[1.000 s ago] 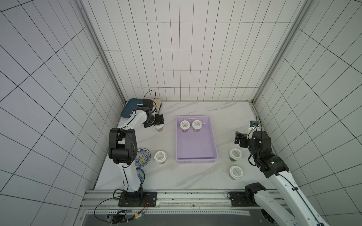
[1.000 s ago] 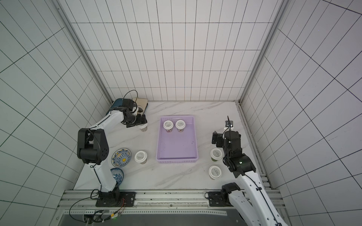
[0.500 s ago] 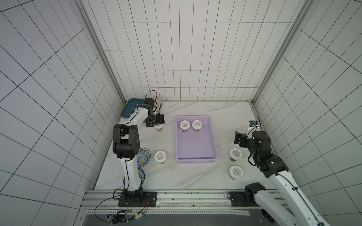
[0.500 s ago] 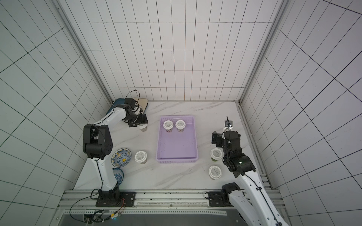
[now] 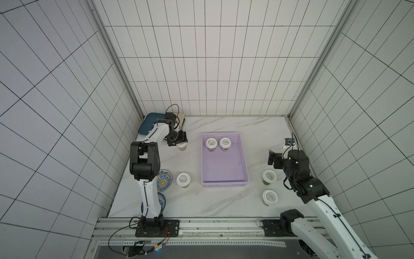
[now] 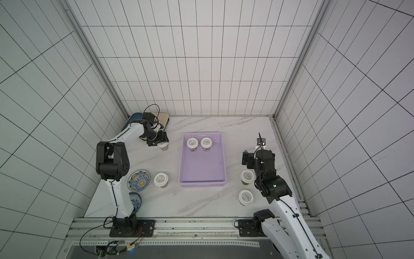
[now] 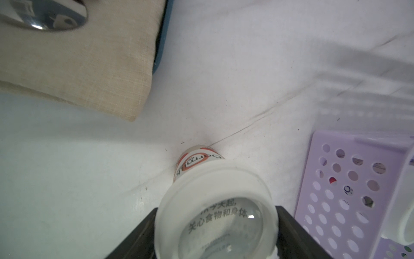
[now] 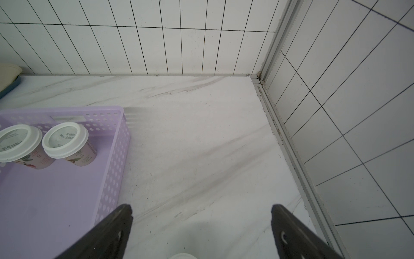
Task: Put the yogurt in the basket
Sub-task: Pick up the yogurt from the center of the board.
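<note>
We see the left arm rising straight from its base at the near edge, folding at a high elbow and reaching toward the far left corner. There the wrist bends back and points the left gripper point(image 5: 180, 142) down over a yogurt cup point(image 5: 182, 148). In the left wrist view its dark fingers point(image 7: 139, 237) lie against both sides of the white lid, closing on it. That cup stands upright on the marble table point(image 5: 224, 208), between the dark blue tray point(image 5: 145, 125) and the lilac basket point(image 5: 225, 185). Inside the basket, at its far end, stand two cups point(image 5: 211, 143); three more cups point(image 5: 183, 179) stand outside it. The right arm leans in from the near right, and the right gripper point(image 8: 201, 213) hovers near the basket's right side, spread wide with nothing between its jaws
</note>
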`<state>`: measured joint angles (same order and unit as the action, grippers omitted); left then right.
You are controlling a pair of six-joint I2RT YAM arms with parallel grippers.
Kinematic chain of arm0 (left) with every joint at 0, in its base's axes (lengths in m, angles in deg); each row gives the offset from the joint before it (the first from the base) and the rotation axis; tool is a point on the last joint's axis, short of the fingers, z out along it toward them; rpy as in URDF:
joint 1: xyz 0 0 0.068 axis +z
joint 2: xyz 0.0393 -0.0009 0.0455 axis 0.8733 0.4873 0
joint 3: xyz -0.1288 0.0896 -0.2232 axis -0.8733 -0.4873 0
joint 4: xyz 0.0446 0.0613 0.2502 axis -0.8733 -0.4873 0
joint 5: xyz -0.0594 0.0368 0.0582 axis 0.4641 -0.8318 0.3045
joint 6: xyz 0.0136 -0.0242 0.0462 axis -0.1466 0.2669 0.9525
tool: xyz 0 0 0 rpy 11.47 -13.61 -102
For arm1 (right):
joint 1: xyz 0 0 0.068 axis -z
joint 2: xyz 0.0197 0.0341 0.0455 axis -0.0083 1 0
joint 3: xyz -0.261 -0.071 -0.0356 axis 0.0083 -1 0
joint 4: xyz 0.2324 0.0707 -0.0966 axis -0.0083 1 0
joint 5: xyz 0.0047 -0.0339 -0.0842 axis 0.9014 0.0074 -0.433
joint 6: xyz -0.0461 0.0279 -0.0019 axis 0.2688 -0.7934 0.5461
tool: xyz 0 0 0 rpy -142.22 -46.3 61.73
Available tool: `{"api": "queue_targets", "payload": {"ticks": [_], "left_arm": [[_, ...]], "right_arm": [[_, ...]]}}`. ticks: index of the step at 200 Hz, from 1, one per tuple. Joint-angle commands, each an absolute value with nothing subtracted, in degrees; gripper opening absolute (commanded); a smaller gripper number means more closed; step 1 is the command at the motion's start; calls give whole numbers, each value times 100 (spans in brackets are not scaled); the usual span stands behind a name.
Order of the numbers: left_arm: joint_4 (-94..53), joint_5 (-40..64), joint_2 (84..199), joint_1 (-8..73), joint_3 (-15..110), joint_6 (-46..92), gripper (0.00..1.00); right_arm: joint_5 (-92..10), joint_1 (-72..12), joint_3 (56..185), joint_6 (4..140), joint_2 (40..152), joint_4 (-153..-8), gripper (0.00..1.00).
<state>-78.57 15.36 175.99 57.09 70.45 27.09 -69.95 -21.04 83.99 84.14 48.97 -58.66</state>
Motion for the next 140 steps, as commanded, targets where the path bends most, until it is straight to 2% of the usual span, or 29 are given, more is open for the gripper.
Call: {"api": "queue_targets", "payload": {"ticks": [1,140], "left_arm": [[-7816,1587,17488,5705,7011,2729,75],[-7344,1970,16327,5582,6310,2713,73]], "right_arm": [[-7070,-2159,8284,8431,4933,-5952,99],[-7157,-2159,8280,8431,4966,-5962,99]]}}
